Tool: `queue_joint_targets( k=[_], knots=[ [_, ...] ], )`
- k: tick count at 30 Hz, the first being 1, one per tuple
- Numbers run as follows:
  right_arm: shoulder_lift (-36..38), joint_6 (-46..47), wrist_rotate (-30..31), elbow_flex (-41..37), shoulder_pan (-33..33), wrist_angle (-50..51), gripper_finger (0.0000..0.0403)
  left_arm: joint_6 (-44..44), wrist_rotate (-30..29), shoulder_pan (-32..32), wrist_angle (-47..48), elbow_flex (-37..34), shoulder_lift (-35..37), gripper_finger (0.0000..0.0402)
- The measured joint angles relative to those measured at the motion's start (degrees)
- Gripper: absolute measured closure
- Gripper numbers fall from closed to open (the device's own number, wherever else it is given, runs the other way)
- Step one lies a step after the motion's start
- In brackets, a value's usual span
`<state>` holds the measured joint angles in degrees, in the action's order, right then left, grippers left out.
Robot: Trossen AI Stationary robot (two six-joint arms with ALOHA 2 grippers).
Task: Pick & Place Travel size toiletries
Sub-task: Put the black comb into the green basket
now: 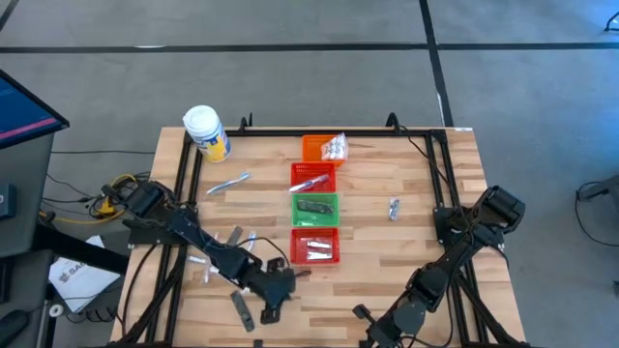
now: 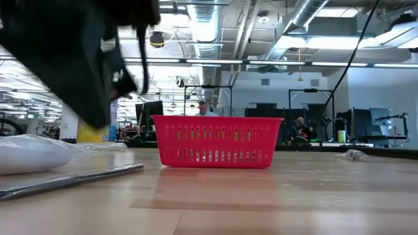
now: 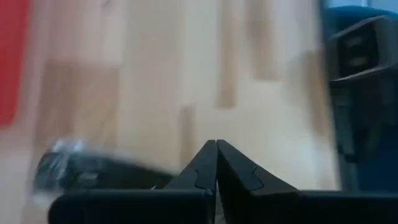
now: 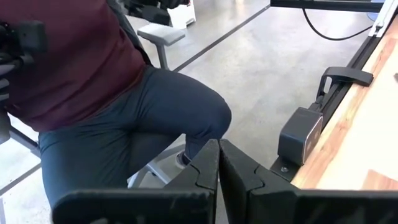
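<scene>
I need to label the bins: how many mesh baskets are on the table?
4, in one column mid-table: orange basket farthest from the arms, then red basket, green basket, and another red basket nearest.

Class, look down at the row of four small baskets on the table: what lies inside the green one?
Inside the green basket lie dark flat strips. The high view is too small to count them, and anything beneath them is covered.
</scene>
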<state>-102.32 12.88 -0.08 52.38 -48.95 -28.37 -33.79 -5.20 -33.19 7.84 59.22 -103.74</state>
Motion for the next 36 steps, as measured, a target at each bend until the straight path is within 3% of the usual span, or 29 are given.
queue_joint_targets(
  k=[4,13,29,36],
  knots=[
    [0.0,0.0,0.0,0.0,0.0,0.1,0.0397,1.4,-2.8,-0.3,1.9,2.7,0.1,0.0401],
    [0.0,0.2,0.0,0.0,0.0,0.1,0.0397,-8.6,-13.0,2.8,21.1,2.8,-0.7,0.0401],
    [0.0,0.6,0.0,0.0,-0.1,0.1,0.0397,-5.0,-10.5,4.3,22.7,6.1,-7.1,0.0401],
    [0.0,0.7,0.0,0.0,-0.1,0.1,0.0397,0.4,-7.0,4.1,16.2,9.5,-7.5,0.0401]
  ],
)
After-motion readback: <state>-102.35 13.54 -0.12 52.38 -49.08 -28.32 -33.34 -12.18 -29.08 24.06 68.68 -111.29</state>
